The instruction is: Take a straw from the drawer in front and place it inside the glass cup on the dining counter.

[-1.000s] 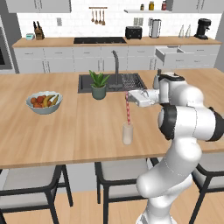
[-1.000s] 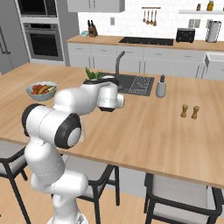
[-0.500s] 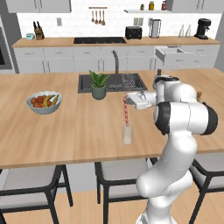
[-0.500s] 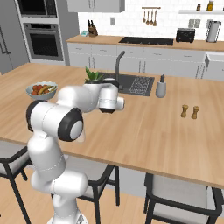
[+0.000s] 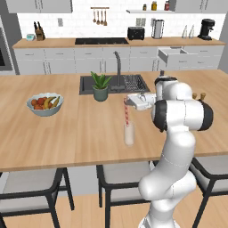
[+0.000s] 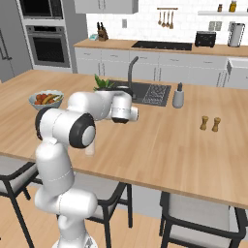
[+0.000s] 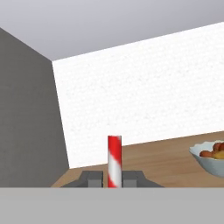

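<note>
A red-and-white striped straw [image 5: 126, 111] stands upright over the dining counter [image 5: 67, 133]. Its lower end is inside the clear glass cup [image 5: 129, 134] near the counter's front edge. My gripper [image 5: 128, 101] reaches in from the right at the straw's upper part and is shut on it. In the hand view the straw [image 7: 114, 161] rises between the two fingertips of the gripper [image 7: 113, 180], which sit close on either side of it. The open drawer [image 5: 177, 54] juts from the back cabinets at the right, seen from the other side as a drawer [image 6: 238, 65].
On the island stand a fruit bowl [image 5: 44, 105], a potted plant [image 5: 101, 86], the dark sink [image 5: 129, 83] with its tap [image 5: 118, 66], a soap dispenser [image 6: 178, 96] and two brown shakers [image 6: 210, 123]. Stools [image 5: 31, 187] line the front edge.
The hand has come down a little with the straw, so the straw's lower end has sunk into the glass cup. The base has not moved.
</note>
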Tool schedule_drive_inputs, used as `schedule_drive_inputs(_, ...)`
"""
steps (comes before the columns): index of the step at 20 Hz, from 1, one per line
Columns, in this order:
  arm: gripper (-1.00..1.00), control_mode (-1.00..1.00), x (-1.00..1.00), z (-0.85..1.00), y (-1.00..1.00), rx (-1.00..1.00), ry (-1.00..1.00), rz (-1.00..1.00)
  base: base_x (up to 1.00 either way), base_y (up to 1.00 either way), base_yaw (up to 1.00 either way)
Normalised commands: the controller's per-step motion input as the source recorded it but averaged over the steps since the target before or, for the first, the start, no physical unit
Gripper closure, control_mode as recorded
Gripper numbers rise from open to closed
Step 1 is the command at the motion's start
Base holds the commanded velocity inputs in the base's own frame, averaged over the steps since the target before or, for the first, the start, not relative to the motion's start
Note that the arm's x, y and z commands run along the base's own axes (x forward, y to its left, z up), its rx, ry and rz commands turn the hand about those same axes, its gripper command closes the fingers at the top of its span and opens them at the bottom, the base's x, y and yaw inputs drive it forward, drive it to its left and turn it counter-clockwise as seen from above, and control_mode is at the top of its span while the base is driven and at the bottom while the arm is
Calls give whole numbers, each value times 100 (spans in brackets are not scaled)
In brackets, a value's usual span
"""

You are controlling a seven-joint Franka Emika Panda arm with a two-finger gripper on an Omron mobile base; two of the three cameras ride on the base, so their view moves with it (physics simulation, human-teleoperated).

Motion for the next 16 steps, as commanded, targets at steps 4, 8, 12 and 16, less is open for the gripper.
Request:
schedule_drive_inputs(4,100,-100,-7,-1,-1,0,0,1,0,0,0)
schedule_drive_inputs(8,100,-100,-51,-7,-12,0,-1,0,0,0,0)
schedule_drive_inputs(12,100,-100,-61,-12,-6,1,-5,0,0,0,0)
schedule_drive_inputs(16,100,-100,-10,-27,-1,0,-5,0,0,0,0)
